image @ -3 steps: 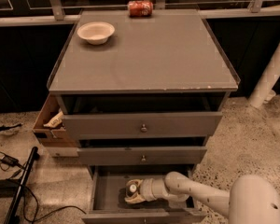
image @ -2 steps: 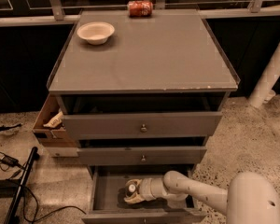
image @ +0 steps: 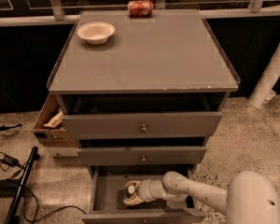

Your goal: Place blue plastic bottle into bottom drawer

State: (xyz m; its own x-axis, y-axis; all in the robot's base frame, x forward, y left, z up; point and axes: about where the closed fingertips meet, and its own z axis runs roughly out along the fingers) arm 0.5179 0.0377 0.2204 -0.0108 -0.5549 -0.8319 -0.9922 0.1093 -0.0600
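The bottom drawer (image: 102, 197) of the grey cabinet is pulled open at the foot of the camera view. Inside it lies the blue plastic bottle (image: 130, 192), white cap toward the left. My gripper (image: 136, 193) reaches into the drawer from the right, at the end of the white arm (image: 196, 195), and sits at the bottle. The bottle's body is mostly hidden by the gripper.
A white bowl (image: 96, 32) and a red soda can (image: 140, 8) rest on the cabinet top (image: 149, 59). Two knobbed drawers (image: 142, 125) above stand slightly open. A cardboard box (image: 51, 122) hangs at the cabinet's left side. Cables (image: 9, 164) lie on the floor at left.
The arm and gripper have edged slightly left inside the bottom drawer, with the bottle staying at the gripper. Nothing else has moved.
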